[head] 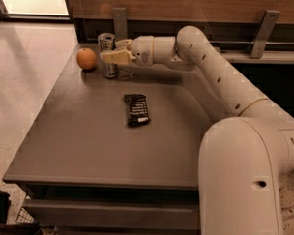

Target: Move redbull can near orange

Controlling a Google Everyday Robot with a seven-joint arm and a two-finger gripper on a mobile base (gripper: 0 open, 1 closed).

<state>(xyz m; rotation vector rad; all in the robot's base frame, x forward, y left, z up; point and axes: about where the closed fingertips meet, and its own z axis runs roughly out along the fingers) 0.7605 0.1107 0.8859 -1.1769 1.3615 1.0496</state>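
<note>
Though slim, redbull can [106,42] within gripper [110,49]

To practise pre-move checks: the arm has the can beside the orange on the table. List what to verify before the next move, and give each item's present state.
1. Gripper holds the redbull can: ok, one finger in front of it and one behind.
2. Can upright: ok.
3. Can near the orange: ok, right beside it with a narrow gap.
4. Can base resting on the table: ok.
5. Black wrapper clear of the can: ok, it lies flat mid-table, well apart.
</note>
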